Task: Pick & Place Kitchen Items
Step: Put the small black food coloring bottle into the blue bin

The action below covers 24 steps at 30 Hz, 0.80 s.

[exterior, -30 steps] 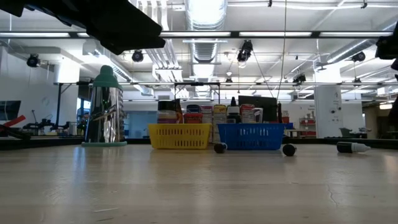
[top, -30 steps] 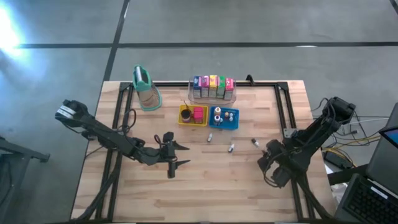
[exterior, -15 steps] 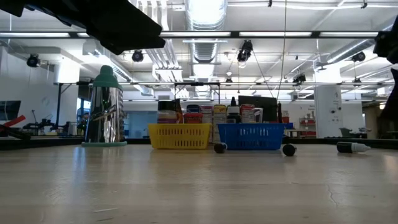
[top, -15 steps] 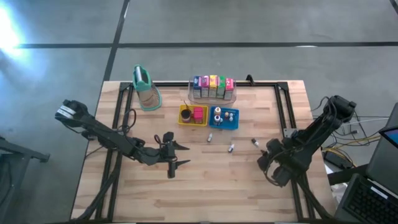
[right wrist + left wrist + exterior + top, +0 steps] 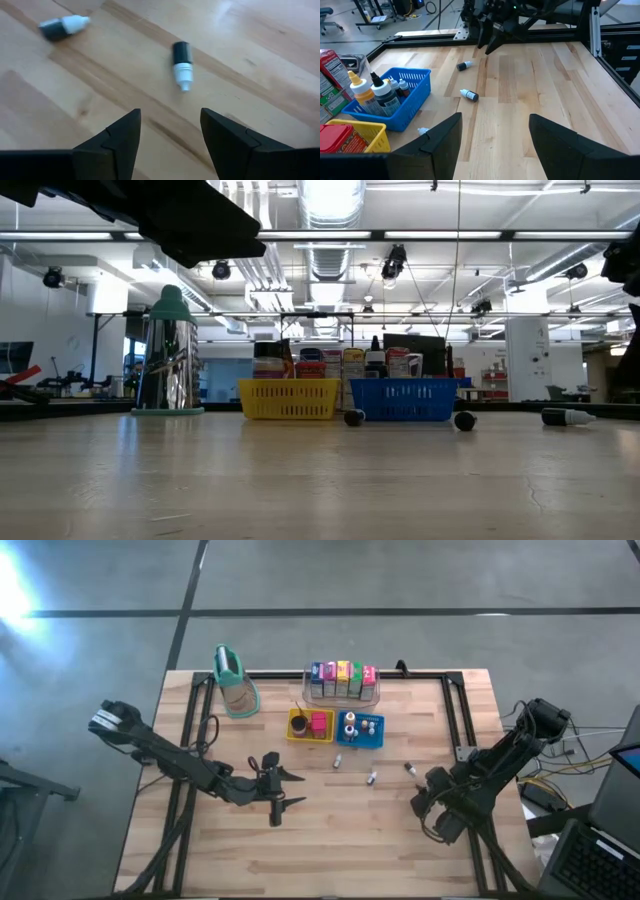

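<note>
Since a second ago your right arm has drawn slightly inward over the table; your left arm has not stirred, nor has any item.

Left pincer (image 5: 279, 792): parked above the table's near-left middle, fingers spread, holding nothing.

Yellow tray (image 5: 311, 726): far centre, holds a red block (image 5: 319, 722).

Blue tray (image 5: 361, 729): just beside it, holds several small bottles.

Clear bin (image 5: 343, 683): behind both trays, row of colourful cartons (image 5: 342, 675) inside.

Loose dropper bottles, lying flat on the bare table in front of the blue tray: first bottle (image 5: 338, 760), second bottle (image 5: 372, 777), third bottle (image 5: 409, 769).

Right pincer (image 5: 437, 812): above the table's near-right, fingers spread, empty.

Step in hand, as I judge it: approach for a pick of a loose bottle. The third bottle lies nearest your right pincer, ahead of the fingertips and apart from them. Your next move calls for bringing the fingers over it, straddling its body crosswise, then lowering and closing.
</note>
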Motion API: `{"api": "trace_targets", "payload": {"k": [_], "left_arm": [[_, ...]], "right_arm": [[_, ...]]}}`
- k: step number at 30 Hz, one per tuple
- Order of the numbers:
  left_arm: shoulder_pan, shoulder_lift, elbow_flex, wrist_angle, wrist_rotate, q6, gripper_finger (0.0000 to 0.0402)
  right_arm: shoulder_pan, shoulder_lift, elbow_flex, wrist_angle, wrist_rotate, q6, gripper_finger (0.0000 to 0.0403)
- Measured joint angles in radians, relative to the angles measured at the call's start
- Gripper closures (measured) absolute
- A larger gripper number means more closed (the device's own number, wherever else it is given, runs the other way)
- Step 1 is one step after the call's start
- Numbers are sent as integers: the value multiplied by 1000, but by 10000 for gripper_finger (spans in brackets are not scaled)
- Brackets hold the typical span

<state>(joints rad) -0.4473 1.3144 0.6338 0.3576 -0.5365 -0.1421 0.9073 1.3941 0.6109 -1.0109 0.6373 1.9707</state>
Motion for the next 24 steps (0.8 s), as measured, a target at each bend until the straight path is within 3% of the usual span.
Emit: {"api": "trace_targets", "payload": {"k": [5,12,18,24], "left_arm": [[0,0,0,0,0,0,165],[0,0,0,0,0,0,165],[0,0,0,0,0,0,165],[0,0,0,0,0,0,165]], "right_arm": [[-2,0,-3,50,33,-40,198],[-35,10,-36,69,43,49,214],[-96,41,-43,90,-31,0,220],[-136,62,-43,113,-33,-48,210]]}}
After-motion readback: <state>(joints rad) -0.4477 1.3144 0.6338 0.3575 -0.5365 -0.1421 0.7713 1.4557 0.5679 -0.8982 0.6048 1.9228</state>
